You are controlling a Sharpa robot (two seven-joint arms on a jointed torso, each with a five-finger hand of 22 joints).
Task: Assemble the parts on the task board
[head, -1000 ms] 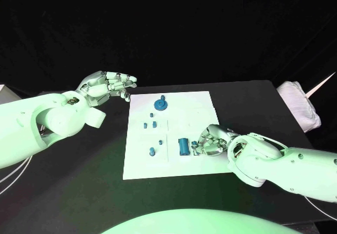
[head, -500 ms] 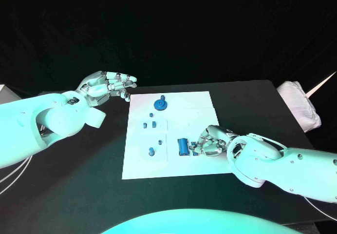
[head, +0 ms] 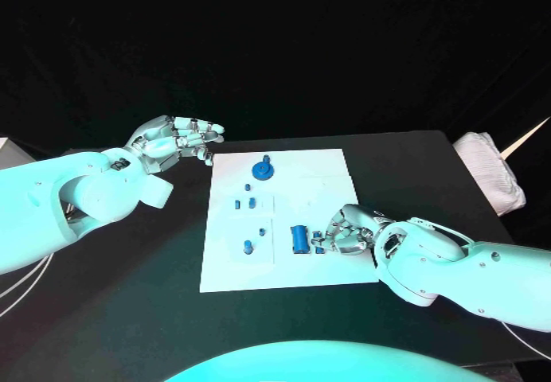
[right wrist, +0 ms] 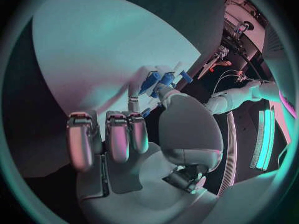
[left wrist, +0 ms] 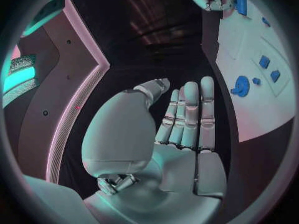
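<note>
Left hand: we are watching the left hand hovering off the far left corner of the task board, over the black desk; in its wrist view the left hand is showing its fingers lying straight and side by side, holding nothing.
Right hand: we are seeing the right hand sitting low on the board's right side, its fingers curled in beside a small blue part; whether they are truly pinching it, we cannot tell.
Right wrist look: the thumb tip is hovering in front of small blue pieces on the white plate.
Parts: a blue cylinder is lying just beside the right hand, a round blue knob is standing near the board's far edge, two little blocks are sitting mid-board, and another piece is resting near the left edge.
Off to the side: a white bundle is lying at the desk's right edge.
</note>
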